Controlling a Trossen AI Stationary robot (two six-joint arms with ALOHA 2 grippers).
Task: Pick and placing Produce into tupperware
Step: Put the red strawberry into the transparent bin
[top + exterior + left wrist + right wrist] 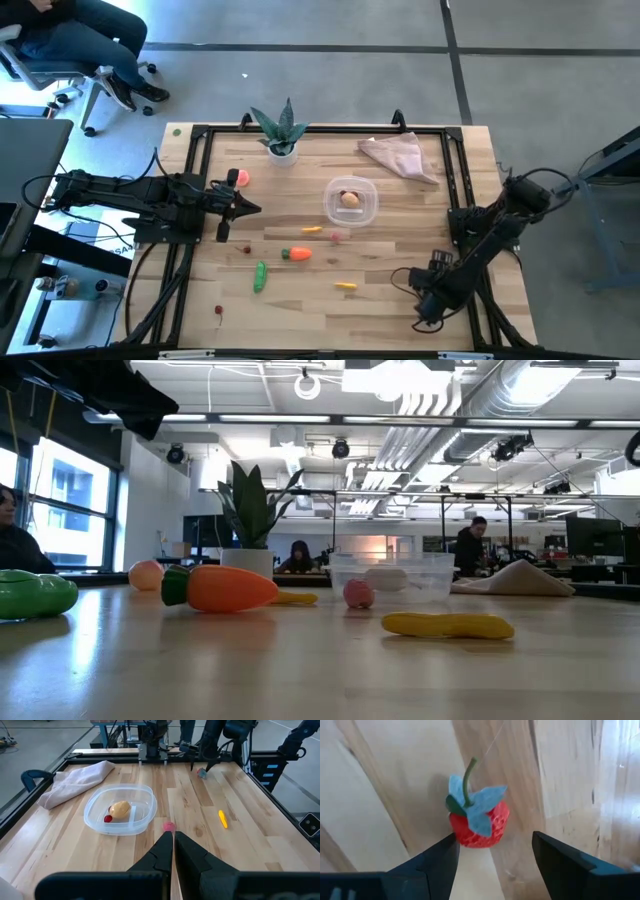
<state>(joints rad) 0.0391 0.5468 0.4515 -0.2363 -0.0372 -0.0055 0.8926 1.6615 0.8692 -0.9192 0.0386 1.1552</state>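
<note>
Looking straight down, the high view showed the whole pale wooden table [400, 300], with the small round clear plastic tupperware [351, 201] near its middle holding a beige potato-like piece [349, 198]. The left gripper [250, 209] was held well up over the table's left part, its fingers pressed together and holding nothing, pointing toward the container. The right gripper [425, 310] reached down near the front right corner. Loose produce lay between them: an orange toy carrot [297, 254], a green toy cucumber [260, 277], a small yellow piece [346, 286] and a pink-orange peach [241, 178] beside the left arm. A spiky green plant in a white pot [281, 130] and a crumpled pinkish-beige cloth [400, 156] sat at the far edge.

The low view did not show the right gripper, but gave the left one at the top left, and the carrot [220, 588], cucumber [37, 595], a yellow piece [447, 625] and a small pink ball [358, 593] resting on the tabletop, the tupperware [392, 574] behind them, and people in the room beyond.

The left wrist view alone revealed a tiny red berry [107, 818] lying beside the potato piece [120, 809] inside the container [120, 810], with the closed dark fingers [165, 852] aimed past the pink ball [169, 826].

The right wrist view alone showed a red strawberry with blue-green leaves [476, 820] on the wood, just ahead of the right gripper's spread fingers [437, 862], which did not touch it.
</note>
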